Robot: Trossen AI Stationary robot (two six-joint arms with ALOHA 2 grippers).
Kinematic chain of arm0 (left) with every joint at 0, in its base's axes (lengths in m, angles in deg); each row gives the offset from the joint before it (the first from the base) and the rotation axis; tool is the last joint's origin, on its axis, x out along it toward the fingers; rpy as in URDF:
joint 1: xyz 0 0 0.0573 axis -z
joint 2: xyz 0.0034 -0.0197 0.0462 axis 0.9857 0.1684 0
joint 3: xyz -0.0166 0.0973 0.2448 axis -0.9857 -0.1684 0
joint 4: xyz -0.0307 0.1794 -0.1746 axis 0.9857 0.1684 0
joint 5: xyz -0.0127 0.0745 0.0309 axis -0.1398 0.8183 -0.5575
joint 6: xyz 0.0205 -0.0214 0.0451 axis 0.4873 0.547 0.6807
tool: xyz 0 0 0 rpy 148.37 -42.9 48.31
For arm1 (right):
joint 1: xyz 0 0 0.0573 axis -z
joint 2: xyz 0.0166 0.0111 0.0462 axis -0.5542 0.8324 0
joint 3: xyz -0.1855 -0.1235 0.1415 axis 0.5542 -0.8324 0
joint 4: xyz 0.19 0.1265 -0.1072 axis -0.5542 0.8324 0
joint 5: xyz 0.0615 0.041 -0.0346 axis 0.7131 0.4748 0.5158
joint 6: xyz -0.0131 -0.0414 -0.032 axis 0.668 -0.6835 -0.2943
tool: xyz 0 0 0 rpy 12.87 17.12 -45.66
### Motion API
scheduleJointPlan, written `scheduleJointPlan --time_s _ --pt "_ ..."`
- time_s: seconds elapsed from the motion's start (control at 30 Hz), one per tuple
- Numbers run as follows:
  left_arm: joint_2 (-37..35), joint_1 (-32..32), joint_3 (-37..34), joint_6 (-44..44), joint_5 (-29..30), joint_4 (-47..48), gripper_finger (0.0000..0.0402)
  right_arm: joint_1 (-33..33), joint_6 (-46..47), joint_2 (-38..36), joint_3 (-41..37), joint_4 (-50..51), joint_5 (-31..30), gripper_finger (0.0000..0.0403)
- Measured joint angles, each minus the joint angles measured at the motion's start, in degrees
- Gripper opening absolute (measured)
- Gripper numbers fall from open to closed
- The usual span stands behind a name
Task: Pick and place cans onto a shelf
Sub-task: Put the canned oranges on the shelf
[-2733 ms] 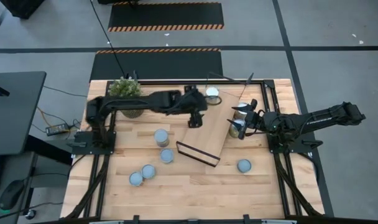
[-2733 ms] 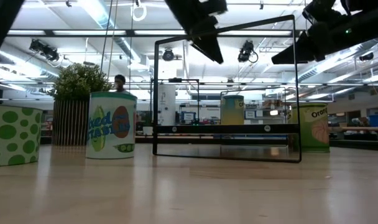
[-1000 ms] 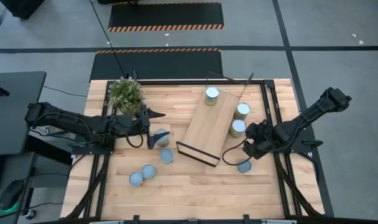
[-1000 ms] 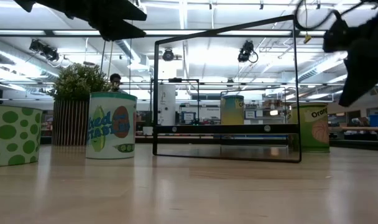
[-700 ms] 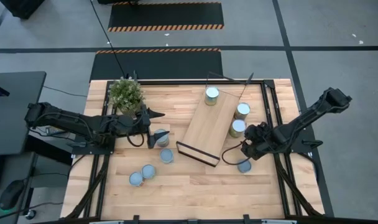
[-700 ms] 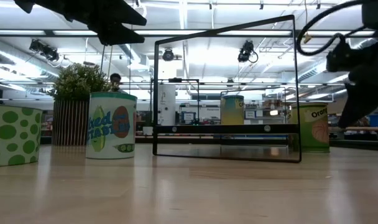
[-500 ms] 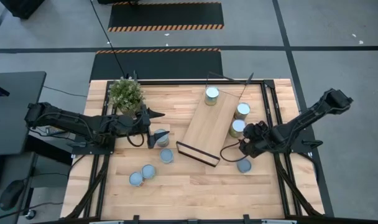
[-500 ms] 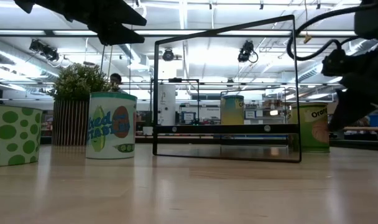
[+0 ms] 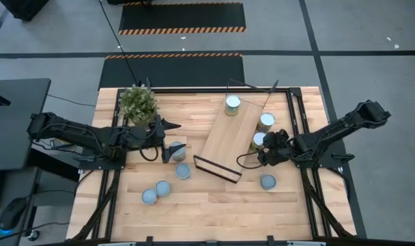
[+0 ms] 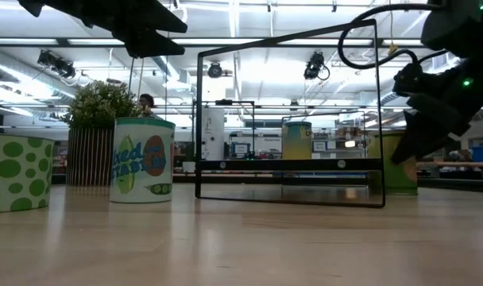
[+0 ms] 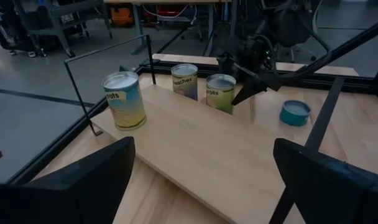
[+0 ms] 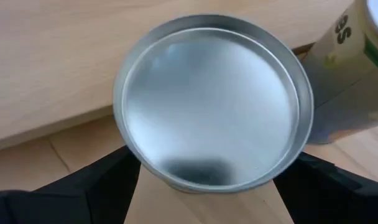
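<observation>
1. Left gripper point(image 9: 168, 141) waits, fingers wide open, empty, above the cans point(image 9: 178, 152) on the worktop point(image 9: 214, 205) left of the shelf point(image 9: 229, 138); unmoved since a second ago.
2. Right gripper point(image 9: 262, 152), fingers open, hovers over the can point(image 12: 212, 99) at the shelf's right edge; it has come down.
3. Step: approach to grasp. Next: descend, centre fingers round the can, close.

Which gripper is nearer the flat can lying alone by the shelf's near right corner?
The right gripper, above the can at the shelf's right edge. The left gripper sits across the shelf.
</observation>
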Motion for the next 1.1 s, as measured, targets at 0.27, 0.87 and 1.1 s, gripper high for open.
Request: scheduleJointPlan --time_s 0.27,0.87,1.1 --pt "0.0 0.0 0.0 0.0 0.0 0.4 0.0389 3.2 -7.0 -1.1 0.0 -2.1 2.0 0.0351" --pt "0.0 0.0 0.0 0.0 0.0 0.8 0.0389 11.7 -29.8 -5.8 0.0 -4.6 15.2 0.0348" --pt "0.0 0.0 0.0 -0.3 0.0 1.8 0.0389 11.7 -29.6 -5.8 0.0 -5.0 13.1 0.0347"
